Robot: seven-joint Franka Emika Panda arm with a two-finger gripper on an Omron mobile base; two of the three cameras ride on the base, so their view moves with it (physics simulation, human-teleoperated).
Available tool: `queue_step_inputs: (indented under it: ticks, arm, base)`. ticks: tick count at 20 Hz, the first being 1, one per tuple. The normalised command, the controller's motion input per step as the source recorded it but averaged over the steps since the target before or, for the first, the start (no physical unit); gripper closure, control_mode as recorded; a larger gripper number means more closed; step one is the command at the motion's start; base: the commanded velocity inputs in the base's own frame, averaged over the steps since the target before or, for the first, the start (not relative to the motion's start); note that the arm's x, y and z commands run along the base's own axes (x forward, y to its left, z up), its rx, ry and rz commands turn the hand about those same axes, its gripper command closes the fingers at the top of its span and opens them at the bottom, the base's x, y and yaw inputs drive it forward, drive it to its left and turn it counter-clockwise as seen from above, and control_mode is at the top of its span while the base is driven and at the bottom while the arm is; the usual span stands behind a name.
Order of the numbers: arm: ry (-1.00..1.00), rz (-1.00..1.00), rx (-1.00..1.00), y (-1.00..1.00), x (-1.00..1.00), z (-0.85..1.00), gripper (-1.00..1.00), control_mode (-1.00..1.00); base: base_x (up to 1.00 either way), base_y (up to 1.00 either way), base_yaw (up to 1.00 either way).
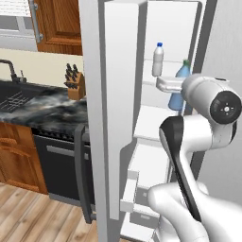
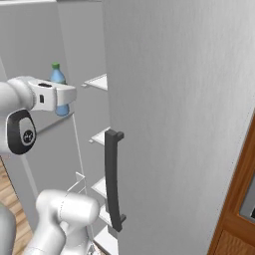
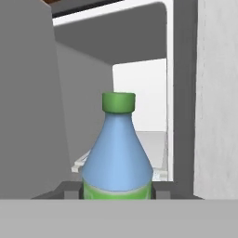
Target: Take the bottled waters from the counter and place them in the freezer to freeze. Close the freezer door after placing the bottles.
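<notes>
Your hand view shows the jaws clamped on the green-capped bottle (image 3: 118, 153); your left base view adds the white bottle (image 1: 158, 59) standing on a freezer shelf (image 1: 156, 80).

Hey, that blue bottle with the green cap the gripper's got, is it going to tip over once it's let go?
The blue bottle is tall and slim with a narrow neck, so it probably tips easily if nudged. Its smooth round body would likely roll once down. The gripper clamps it around the middle, so release should be gentle.
</notes>
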Motion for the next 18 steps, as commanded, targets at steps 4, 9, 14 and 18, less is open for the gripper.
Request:
queue_step_inputs:
  ticks: [4,9,14,18]
  arm:
    - [0.00,0.00,0.00,0.00,0.32,0.00,1.00,-1.00]
    - [0.00,0.00,0.00,0.00,0.39,0.00,1.00,-1.00]
    - [0.00,-0.06,-0.01,0.00,0.34,-0.03,1.00,-1.00]
    - [0.00,-0.13,0.00,-0.03,0.34,0.00,1.00,-1.00]
  base:
    - [0.00,0.00,0.00]
    - [0.00,0.00,0.00]
    - [0.00,0.00,0.00]
    - [0.00,0.00,0.00]
